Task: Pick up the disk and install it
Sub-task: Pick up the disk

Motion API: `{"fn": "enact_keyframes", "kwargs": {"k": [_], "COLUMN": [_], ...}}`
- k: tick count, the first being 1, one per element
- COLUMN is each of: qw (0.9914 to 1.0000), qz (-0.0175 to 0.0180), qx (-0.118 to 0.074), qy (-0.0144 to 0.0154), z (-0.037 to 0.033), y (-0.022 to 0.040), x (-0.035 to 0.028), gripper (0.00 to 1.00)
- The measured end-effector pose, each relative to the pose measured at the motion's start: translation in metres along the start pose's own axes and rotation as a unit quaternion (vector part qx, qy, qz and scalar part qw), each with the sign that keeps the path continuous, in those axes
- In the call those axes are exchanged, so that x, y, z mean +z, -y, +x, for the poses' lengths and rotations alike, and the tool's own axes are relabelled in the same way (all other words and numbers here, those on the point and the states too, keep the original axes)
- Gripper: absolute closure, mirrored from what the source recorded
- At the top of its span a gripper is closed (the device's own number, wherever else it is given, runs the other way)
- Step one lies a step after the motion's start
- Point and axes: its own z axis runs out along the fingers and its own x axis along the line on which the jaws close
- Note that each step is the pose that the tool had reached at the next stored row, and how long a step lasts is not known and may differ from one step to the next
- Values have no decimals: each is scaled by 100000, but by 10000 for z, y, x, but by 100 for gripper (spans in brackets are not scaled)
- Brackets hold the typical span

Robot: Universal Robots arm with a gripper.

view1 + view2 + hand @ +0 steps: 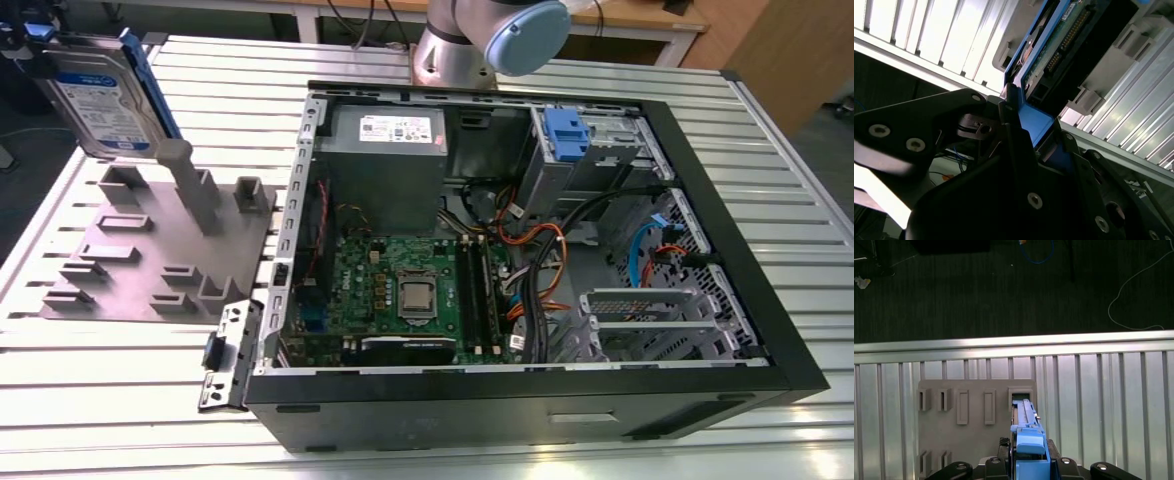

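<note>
Disk (104,100) hangs at the exterior view's ten o'clock, your jaws clamped on its blue end (1030,442). Likely stiff, weighty and shock-fragile; hold it there.

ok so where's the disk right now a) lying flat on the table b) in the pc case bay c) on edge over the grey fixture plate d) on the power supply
c: in the exterior view the disk stands on edge above the grey fixture plate, its blue end in the gripper.
</note>
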Motion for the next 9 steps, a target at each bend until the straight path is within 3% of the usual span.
{"fn": "enact_keyframes", "kwargs": {"k": [9], "qw": [100000], "qz": [1], "qx": [0], "qy": [3], "z": [0], "y": [0], "x": [-16], "gripper": [64]}}
